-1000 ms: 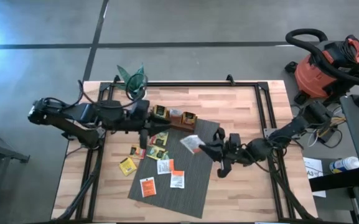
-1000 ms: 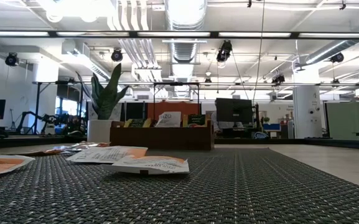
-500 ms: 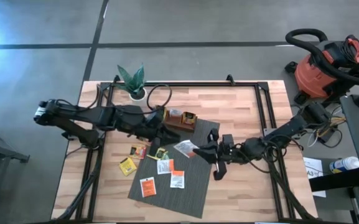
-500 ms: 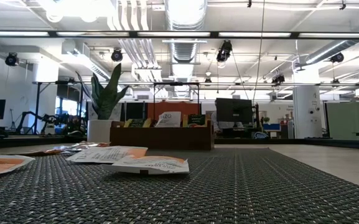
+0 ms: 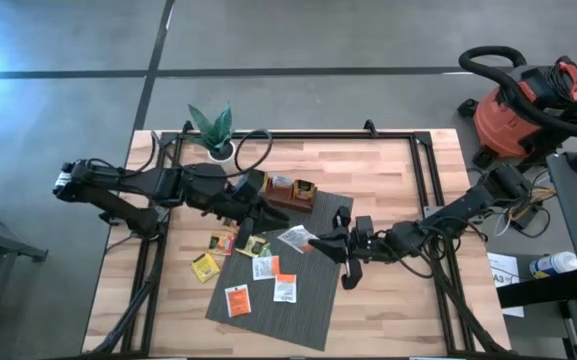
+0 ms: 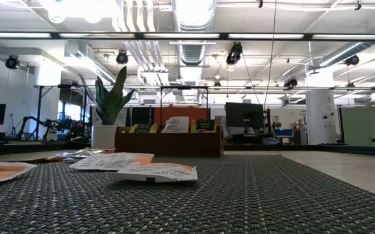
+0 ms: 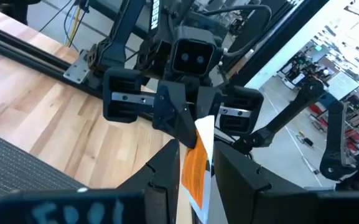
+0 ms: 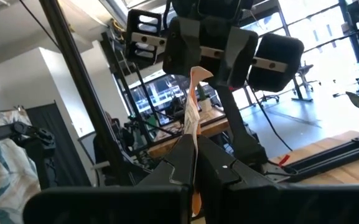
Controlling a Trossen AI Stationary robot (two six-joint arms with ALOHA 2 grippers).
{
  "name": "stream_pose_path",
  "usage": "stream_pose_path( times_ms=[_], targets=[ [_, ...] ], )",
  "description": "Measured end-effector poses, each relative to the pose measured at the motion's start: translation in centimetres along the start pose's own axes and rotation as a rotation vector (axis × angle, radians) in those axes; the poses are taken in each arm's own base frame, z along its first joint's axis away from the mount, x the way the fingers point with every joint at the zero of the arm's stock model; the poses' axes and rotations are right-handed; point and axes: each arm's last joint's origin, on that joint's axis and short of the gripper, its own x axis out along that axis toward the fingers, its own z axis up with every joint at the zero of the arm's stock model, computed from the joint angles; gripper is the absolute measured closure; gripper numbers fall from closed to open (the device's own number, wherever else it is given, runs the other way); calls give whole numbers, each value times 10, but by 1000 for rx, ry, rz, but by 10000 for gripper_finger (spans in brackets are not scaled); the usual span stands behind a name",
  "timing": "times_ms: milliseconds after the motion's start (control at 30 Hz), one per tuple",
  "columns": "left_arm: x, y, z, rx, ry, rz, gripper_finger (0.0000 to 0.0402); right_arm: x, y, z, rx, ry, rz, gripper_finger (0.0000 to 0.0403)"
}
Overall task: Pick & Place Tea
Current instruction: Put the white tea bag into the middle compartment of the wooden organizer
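Both arms have closed in over the grey mat (image 5: 313, 300) since a second ago. Now the right gripper (image 5: 317, 243), fingers pressed tight, pinches a white-and-orange tea sachet (image 5: 296, 238) above the mat, while the left gripper (image 5: 272, 218) straddles that sachet, fingers spread.

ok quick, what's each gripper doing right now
Left gripper: fingers apart around the sachet, not clamped.
Right gripper: shut on the sachet.

Two black jointed arms (image 5: 148, 185) trail looped black cables, with blocky angular wrist housings.
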Motion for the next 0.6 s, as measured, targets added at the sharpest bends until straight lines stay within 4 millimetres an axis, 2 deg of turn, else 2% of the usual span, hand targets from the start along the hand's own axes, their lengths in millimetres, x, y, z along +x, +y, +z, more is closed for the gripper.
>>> stream_pose_path(
  times_ms=[267,600],
  targets=[
    [-3,1,2,-20,20,-38,310,0,0,0,-5,-1,0,394],
    [7,6,-7,-47,103,-33,310,0,0,1,-4,-8,-1,394]
  ],
)
